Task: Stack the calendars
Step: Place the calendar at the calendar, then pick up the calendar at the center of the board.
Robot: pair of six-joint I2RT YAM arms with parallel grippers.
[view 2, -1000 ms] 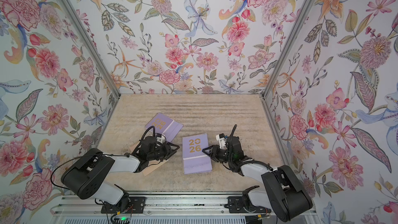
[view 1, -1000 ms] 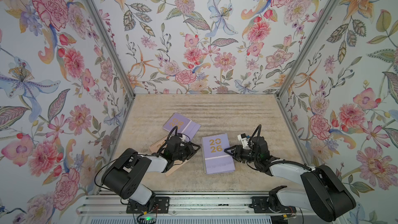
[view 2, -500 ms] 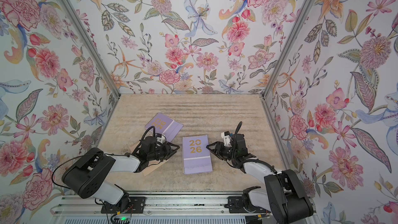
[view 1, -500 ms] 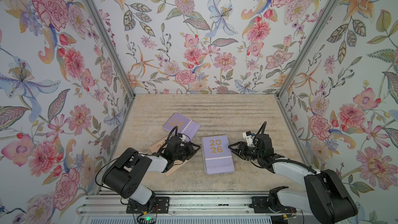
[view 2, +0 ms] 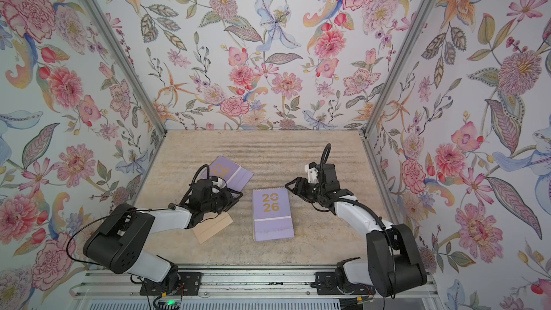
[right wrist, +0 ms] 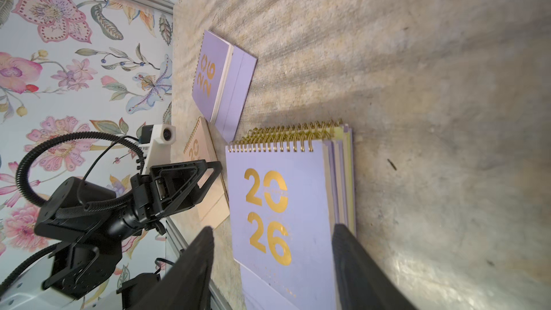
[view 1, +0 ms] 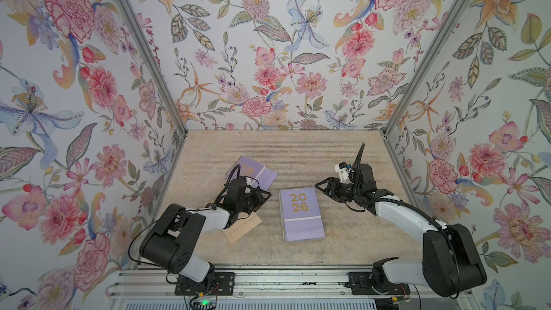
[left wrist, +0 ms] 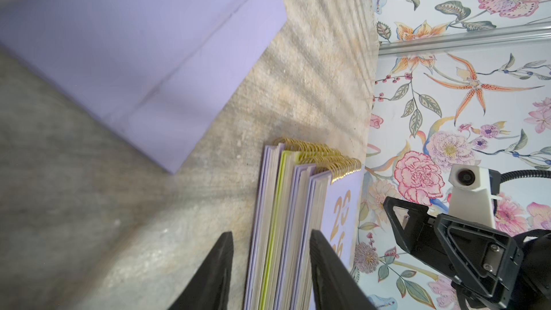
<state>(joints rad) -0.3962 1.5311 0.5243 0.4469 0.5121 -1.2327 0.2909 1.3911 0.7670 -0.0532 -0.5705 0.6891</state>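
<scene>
In both top views a stack of calendars [view 1: 301, 214] [view 2: 272, 214] lies flat in the middle of the worktop [view 1: 351, 234], with a lilac cover and a gold "2026" on top. A lilac calendar [view 1: 259, 174] [view 2: 235, 177] lies alone, farther back and to the left. A peach-pink calendar [view 1: 241, 229] [view 2: 213, 228] lies near the left side, partly under the left arm. The left pincer [view 1: 265, 196] [view 2: 237, 196] is above that peach-pink calendar, just left of the stack and not touching it. The right pincer [view 1: 320, 187] [view 2: 290, 187] is at the far right corner of the stack, a little apart from it. In the left wrist view the left pincer [left wrist: 269, 234] is open, with nothing in it. The stack [left wrist: 286, 198] shows past its two fingers, and one yellow-green calendar [left wrist: 275, 204] sits between lilac ones, all with gold rings. The lone lilac calendar [left wrist: 134, 55] and the right pincer [left wrist: 396, 213] show too. In the right wrist view the right pincer [right wrist: 272, 228] is wide open and holds nothing. The stack [right wrist: 298, 174] lies in front of it. Beyond are the peach-pink calendar [right wrist: 199, 144], the lone lilac calendar [right wrist: 214, 76] and the left pincer [right wrist: 213, 169].
</scene>
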